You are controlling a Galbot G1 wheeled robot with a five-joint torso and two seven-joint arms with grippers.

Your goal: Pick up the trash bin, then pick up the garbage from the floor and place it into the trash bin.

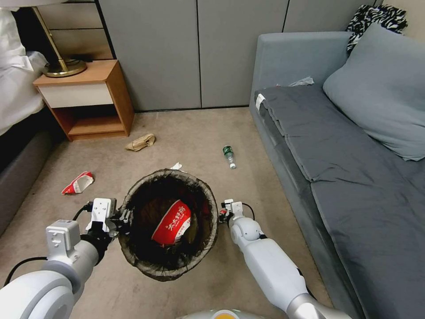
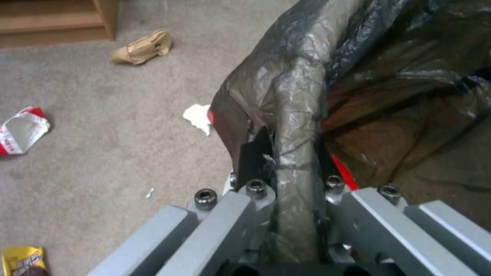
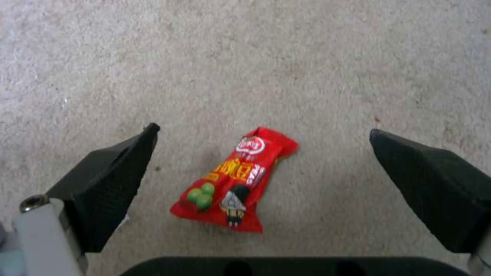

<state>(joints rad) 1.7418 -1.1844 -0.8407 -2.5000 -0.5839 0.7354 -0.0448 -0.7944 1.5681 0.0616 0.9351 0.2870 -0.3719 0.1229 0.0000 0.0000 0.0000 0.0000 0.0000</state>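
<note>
The trash bin (image 1: 209,208), lined with a dark bag, hangs above the carpet with my left gripper (image 1: 124,217) shut on its rim (image 2: 299,115). A red-and-white wrapper (image 1: 172,228) lies inside it. My right gripper (image 1: 222,212) is beside the bin's right side, and its fingers (image 3: 110,180) stand wide open over a red snack packet (image 3: 235,184) lying flat on the carpet. More garbage lies on the floor: a red-and-white wrapper (image 1: 78,182), a tan paper bag (image 1: 141,142), a white tissue (image 2: 197,117), a green bottle (image 1: 229,156) and a yellow packet (image 2: 23,260).
A grey sofa (image 1: 336,155) runs along the right side. A wooden nightstand (image 1: 88,97) with a brass lamp base stands at the back left, next to a bed (image 1: 17,88). Grey cabinet doors close off the back.
</note>
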